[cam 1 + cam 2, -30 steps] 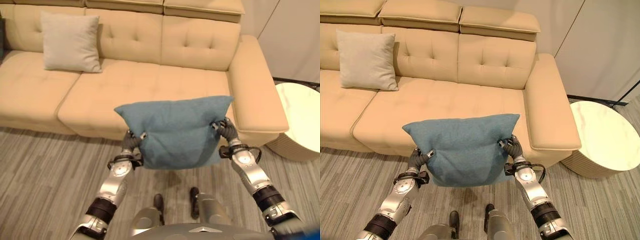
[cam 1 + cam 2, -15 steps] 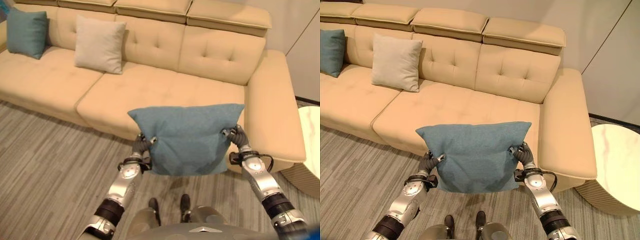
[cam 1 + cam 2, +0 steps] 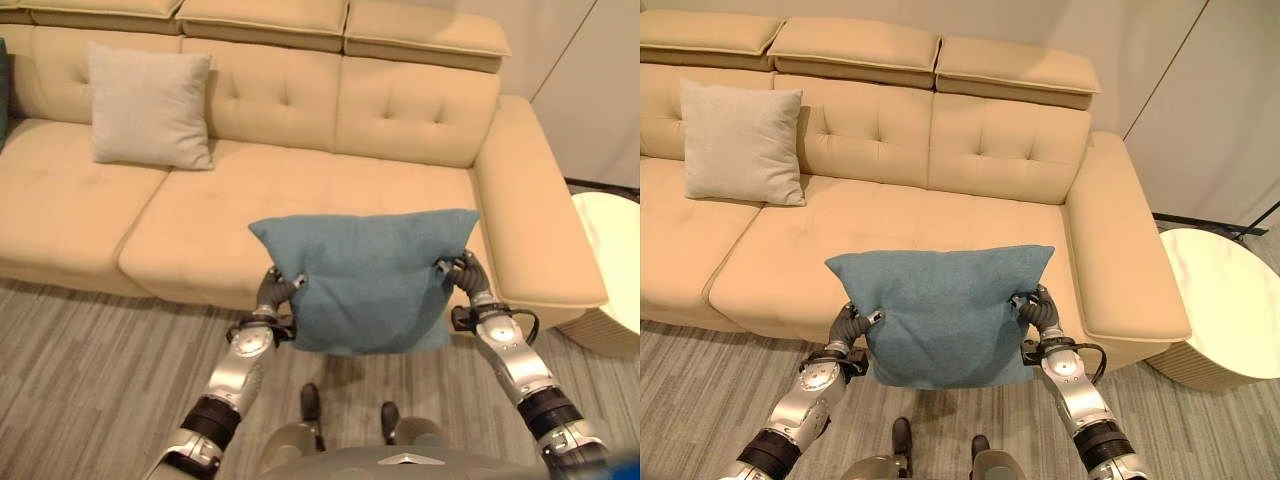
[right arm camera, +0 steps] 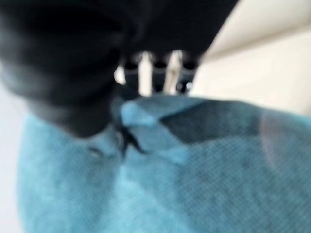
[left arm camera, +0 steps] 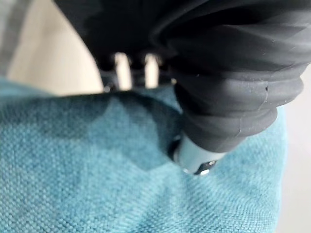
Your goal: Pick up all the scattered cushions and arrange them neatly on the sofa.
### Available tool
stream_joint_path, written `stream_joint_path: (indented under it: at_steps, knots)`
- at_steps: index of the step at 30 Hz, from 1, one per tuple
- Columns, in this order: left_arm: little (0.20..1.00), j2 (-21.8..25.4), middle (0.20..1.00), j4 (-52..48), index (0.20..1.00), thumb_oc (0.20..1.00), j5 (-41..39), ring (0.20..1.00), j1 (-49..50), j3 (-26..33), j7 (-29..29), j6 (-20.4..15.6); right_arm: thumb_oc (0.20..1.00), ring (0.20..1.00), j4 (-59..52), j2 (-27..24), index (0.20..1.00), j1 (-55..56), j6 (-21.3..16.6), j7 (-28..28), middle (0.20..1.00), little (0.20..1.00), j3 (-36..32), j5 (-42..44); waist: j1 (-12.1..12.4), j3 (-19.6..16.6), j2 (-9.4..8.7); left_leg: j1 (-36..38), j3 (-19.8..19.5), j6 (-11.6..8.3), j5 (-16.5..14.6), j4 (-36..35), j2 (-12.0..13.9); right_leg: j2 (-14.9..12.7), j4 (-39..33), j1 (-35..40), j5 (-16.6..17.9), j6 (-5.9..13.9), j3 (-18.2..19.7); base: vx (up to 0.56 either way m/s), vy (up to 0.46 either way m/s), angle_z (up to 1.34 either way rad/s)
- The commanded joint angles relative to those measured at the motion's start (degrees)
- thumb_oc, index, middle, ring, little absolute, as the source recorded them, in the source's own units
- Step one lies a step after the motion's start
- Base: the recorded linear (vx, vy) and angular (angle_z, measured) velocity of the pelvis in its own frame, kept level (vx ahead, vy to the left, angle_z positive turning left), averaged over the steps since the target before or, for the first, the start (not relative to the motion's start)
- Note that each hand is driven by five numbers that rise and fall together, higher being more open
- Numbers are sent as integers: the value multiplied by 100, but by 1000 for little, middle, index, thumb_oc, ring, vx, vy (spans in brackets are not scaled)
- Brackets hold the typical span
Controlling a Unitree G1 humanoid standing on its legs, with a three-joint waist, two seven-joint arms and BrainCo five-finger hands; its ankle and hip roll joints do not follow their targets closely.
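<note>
I hold the blue cushion (image 3: 368, 280) up in both hands at mid-frame, in front of the sofa (image 3: 300, 190) seat edge. My left hand (image 3: 276, 290) has fingers and thumb pinched on its left side, and my right hand (image 3: 461, 274) clamps the right edge the same way; both wrist views show fingers dug into the teal cloth.

Against half a second ago the whole picture has shifted: the camera has swung, so the teal cushion that stood at the upper left is now just a sliver at the frame's left edge. The grip and the cushion's place between my hands look unchanged.

A beige cushion (image 3: 150, 106) leans on the backrest, upper left. Grey striped floor (image 3: 80, 370) lies below; a round white table (image 3: 1225, 305) stands at right beside the sofa arm.
</note>
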Motion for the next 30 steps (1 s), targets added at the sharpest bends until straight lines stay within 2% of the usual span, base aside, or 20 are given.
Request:
stream_joint_path:
  at_steps: [1,3,4,9,11,13,14,15,16,17,19,20,22,23,24,25,26,27,28,30]
  knots:
    - [200,-156,200,-825,200,200,66,200,-319,-130,-157,-546,200,200,-285,215,200,-659,-426,182,200,200,172,-68,61,-245,-76,128,-155,-350,-613,479,149,292,-626,115,512,-48,-325,282,166,-18]
    - [200,-169,200,-819,200,200,45,200,-301,-104,-181,-542,200,200,-263,172,200,-722,-427,188,200,200,176,-23,27,-268,-100,298,-131,-330,-732,400,50,304,-1142,72,623,-92,-460,326,84,-38]
    - [200,-172,200,-801,200,200,80,200,-294,-87,-214,-522,200,200,-270,140,200,-756,-435,208,200,200,180,17,-15,-295,-151,510,-124,-310,-896,323,-55,319,-1838,-89,866,-89,-599,387,40,-35]
    - [200,-223,200,-743,200,200,141,200,-306,-71,-292,-512,200,200,-211,122,200,-681,-400,275,200,200,159,12,-135,-268,-188,897,-254,-357,-1231,353,-151,303,-2472,-279,1235,56,-763,344,-23,-16]
    - [200,-270,200,-723,200,200,119,200,-311,-112,-310,-534,200,200,-236,76,200,-614,-419,301,200,200,142,-28,-153,-343,-237,1008,-328,-401,-1408,552,-193,267,-2426,-122,1309,-4,-669,373,-86,15]
    - [200,-344,200,-733,200,200,49,200,-273,-168,-352,-533,200,200,-318,-17,200,-526,-422,305,200,200,134,-84,-225,-439,-199,975,-408,-559,-1265,1087,-95,337,-2332,28,1248,-140,-606,369,-107,27]
    - [200,-391,200,-724,200,200,-48,200,-284,-200,-367,-546,200,200,-384,-78,200,-427,-432,313,200,200,88,-108,-284,-462,-179,788,-392,-750,-1032,1715,49,363,-2296,169,1178,-239,-655,294,-153,19]
    - [200,-419,200,-702,200,200,-55,200,-298,-214,-404,-524,200,200,-403,-95,200,-403,-425,314,200,200,56,-72,-291,-442,-231,598,-315,-855,-830,2154,179,334,-2328,295,1146,-304,-728,244,-195,25]
    - [200,-448,200,-672,200,200,-75,200,-362,-271,-416,-512,200,200,-395,-121,200,-383,-447,256,200,200,19,-53,-280,-385,-285,273,-353,-935,-656,2825,306,339,-2366,431,1098,-429,-777,217,-186,33]
    - [200,-451,200,-677,200,200,-94,200,-369,-301,-444,-512,200,200,-435,-167,200,-355,-441,222,200,200,16,-24,-198,-329,-296,117,-512,-890,-677,3168,241,418,-2406,578,1000,-507,-761,228,-170,35]
    - [200,-453,200,-698,200,200,-91,200,-369,-292,-397,-472,200,200,-451,-171,200,-327,-417,202,200,200,-33,19,-140,-315,-386,-162,-468,-762,-756,2960,203,392,-2476,731,935,-507,-771,240,-100,1]
    - [200,-462,200,-672,200,200,-83,200,-377,-318,-397,-454,200,200,-435,-189,200,-302,-408,186,200,200,-64,47,-104,-309,-433,-310,-460,-688,-895,2756,183,369,-2532,841,889,-475,-762,242,-57,-10]
    - [200,-458,200,-680,200,200,-77,200,-387,-316,-395,-449,200,200,-436,-184,200,-299,-406,181,200,200,-93,79,-83,-301,-460,-362,-443,-662,-941,2538,212,361,-2565,909,868,-446,-755,195,-2,7]
    - [200,-461,200,-687,200,200,-23,200,-414,-317,-391,-430,200,200,-420,-194,200,-278,-427,164,200,200,-156,151,-68,-312,-453,-323,-408,-664,-875,1625,362,384,-2602,985,808,-388,-712,222,62,-2]
    - [200,-467,200,-689,200,200,-14,200,-415,-316,-368,-419,200,200,-412,-177,200,-255,-433,149,200,200,-154,158,-37,-295,-424,-309,-498,-715,-669,1260,401,406,-2597,1037,764,-386,-674,285,97,-9]
    - [200,-475,200,-699,200,200,-34,200,-430,-299,-326,-420,200,200,-391,-152,200,-258,-437,134,200,200,-162,174,0,-291,-382,-357,-587,-793,-433,990,479,440,-2590,1096,717,-381,-637,138,61,-13]
    - [200,-476,200,-700,200,200,-34,200,-429,-299,-326,-420,200,200,-391,-152,200,-258,-437,134,200,200,-162,174,1,-282,-385,-327,-585,-795,-417,956,475,438,-2589,1109,713,-382,-636,175,106,-26]
    - [200,-492,200,-712,200,200,-46,200,-442,-268,-290,-429,200,200,-371,-125,200,-264,-424,133,200,200,-186,217,44,-274,-349,-366,-677,-889,-204,787,559,423,-2581,1227,638,-382,-599,174,133,-35]
    - [200,-496,200,-718,200,200,-90,200,-415,-225,-293,-443,200,200,-375,-103,200,-241,-417,174,200,200,-209,251,36,-316,-317,-237,-641,-864,-294,635,529,408,-2566,1246,601,-356,-598,174,135,-41]
    - [200,-482,200,-749,200,200,-75,200,-377,-222,-320,-422,200,200,-418,-98,200,-230,-400,167,200,200,-257,190,27,-400,-264,-11,-557,-842,-275,353,495,348,-2551,1275,580,-295,-653,160,187,-30]
